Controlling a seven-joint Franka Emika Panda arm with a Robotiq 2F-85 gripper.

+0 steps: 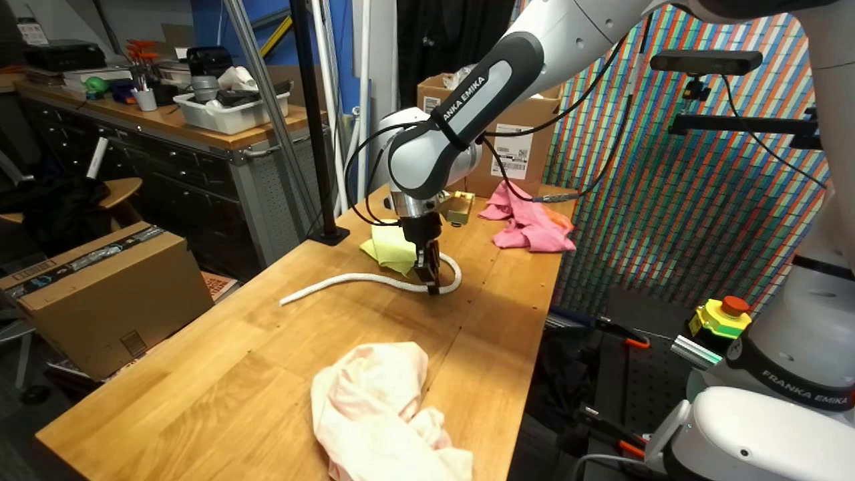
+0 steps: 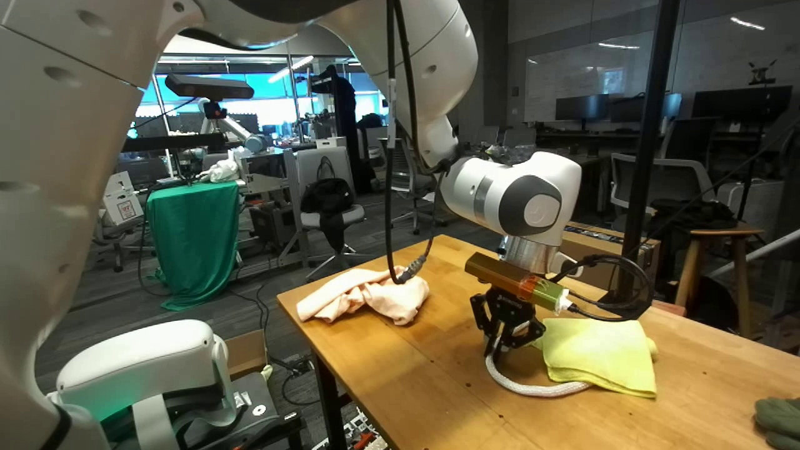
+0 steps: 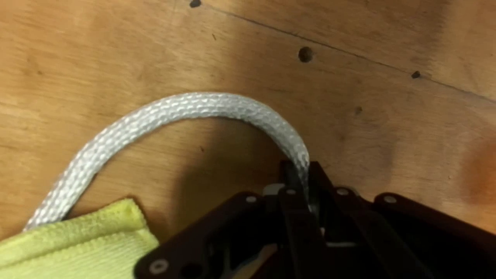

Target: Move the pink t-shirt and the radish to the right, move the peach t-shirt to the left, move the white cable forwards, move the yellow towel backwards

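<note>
Presently, the claw (image 3: 302, 166) is closed to a narrow setting, with the white cable (image 3: 209, 105) clamped between its fingers. The claw points downward, its fingertips low over the counter (image 1: 234, 374); contact with the surface cannot be confirmed. From the claw, one section of the white cable forms a rounded loop and runs beneath the edge of the yellow towel (image 2: 600, 353). The opposite section, shown in an exterior view, extends along the counter in a shallow curve and terminates in a free end. The yellow towel lies folded on the counter, just beside the claw. The peach t-shirt (image 2: 375, 297), visible in both exterior views, lies crumpled toward one end of the counter, well apart from the claw and the white cable. The pink t-shirt (image 1: 528, 224), shown in an exterior view, lies crumpled toward the opposite end, close to the long edge of the counter, with a cardboard box (image 1: 544, 150) standing behind it. The arm (image 1: 481, 100) extends above the counter in both exterior views
</note>
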